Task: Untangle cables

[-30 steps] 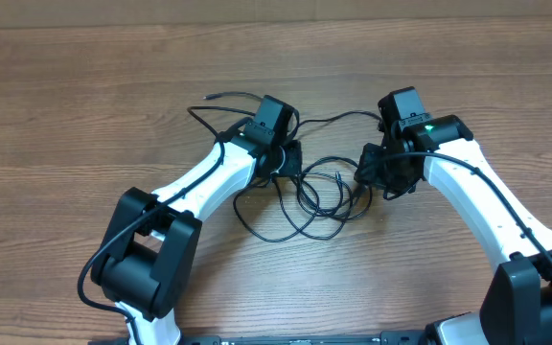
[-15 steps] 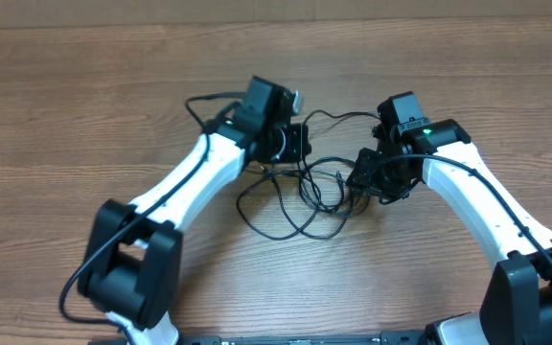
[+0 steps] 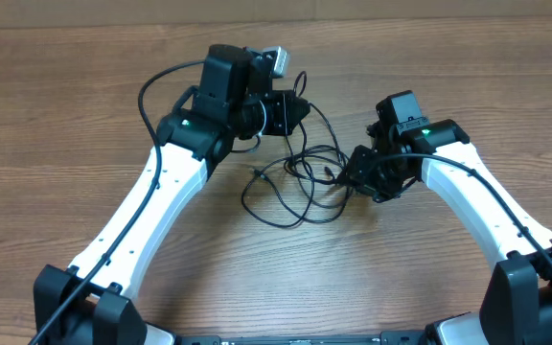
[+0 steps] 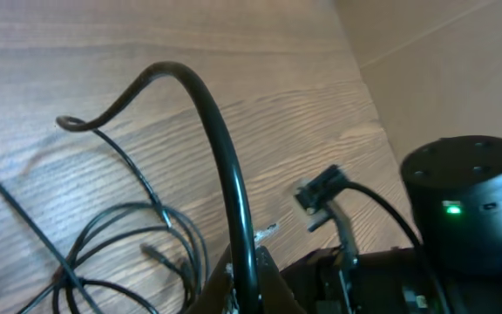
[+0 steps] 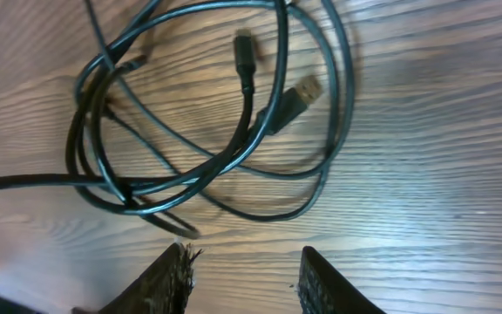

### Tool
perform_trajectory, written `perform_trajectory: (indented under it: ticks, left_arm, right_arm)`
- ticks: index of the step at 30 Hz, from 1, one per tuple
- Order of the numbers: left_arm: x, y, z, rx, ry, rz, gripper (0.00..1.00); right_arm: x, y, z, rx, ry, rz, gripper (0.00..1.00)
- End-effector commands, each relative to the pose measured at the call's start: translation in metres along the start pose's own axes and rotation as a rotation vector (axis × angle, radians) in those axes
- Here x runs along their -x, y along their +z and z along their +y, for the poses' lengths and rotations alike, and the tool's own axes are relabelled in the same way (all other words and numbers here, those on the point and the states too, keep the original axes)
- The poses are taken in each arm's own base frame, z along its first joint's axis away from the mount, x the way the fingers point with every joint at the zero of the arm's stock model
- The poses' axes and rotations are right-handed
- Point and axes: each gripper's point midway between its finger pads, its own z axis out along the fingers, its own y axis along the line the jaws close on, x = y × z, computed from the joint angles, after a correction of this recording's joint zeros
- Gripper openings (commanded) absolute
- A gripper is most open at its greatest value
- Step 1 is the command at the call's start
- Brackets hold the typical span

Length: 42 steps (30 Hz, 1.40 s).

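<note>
Two grippers are working on the cables (image 3: 295, 187) on the table (image 3: 65, 96).
My left gripper (image 3: 298, 108), pinching one strand, is pulling farther away than before; my right gripper (image 5: 242, 270) is hovering half-open above them.

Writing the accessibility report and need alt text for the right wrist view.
A loose tangle of thin black cables lies on a wooden table, with a USB plug and a smaller plug showing inside the loops. The right end effector is open at the bottom edge, nothing between its fingers.
</note>
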Motion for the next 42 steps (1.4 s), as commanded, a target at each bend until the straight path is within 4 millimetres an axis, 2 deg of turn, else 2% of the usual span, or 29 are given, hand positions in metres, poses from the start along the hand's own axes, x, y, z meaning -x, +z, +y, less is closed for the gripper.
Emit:
perform_trajectory:
  ticks: [1,7,15,20,22,28,30,37,42]
  left_arm:
    - [0.013,-0.012,-0.016,-0.038,0.055,-0.038,0.04]
    - [0.015,-0.013,-0.016,-0.033,0.058,-0.045,0.04]
    - [0.018,-0.014,0.008,0.097,0.058,-0.077,0.04]
    - [0.018,-0.014,0.011,0.112,0.080,-0.077,0.04]
    - [0.017,-0.016,0.022,0.173,0.069,-0.079,0.04]
    - [0.003,-0.036,0.082,0.510,0.019,-0.061,0.04]
    - [-0.001,-0.040,0.090,0.555,0.019,-0.050,0.04]
    - [-0.004,-0.039,0.089,0.543,0.017,-0.035,0.04]
    - [-0.006,-0.033,0.078,0.474,0.016,-0.018,0.04]
  right_arm:
    - [-0.005,0.002,0.012,0.067,-0.002,0.033,0.39]
    - [-0.006,0.002,0.014,0.076,-0.004,0.036,0.39]
    - [-0.003,0.003,0.009,0.048,-0.003,0.021,0.39]
    - [-0.003,0.003,0.009,0.049,-0.003,0.022,0.38]
    - [-0.004,0.003,0.009,0.048,-0.002,0.022,0.38]
    - [-0.003,0.004,0.007,0.038,-0.001,0.018,0.37]
    - [-0.005,0.007,0.003,0.029,0.006,0.020,0.37]
    - [-0.011,0.025,-0.013,0.014,0.059,0.027,0.38]
    - [-0.010,0.036,-0.015,0.041,0.099,0.009,0.38]
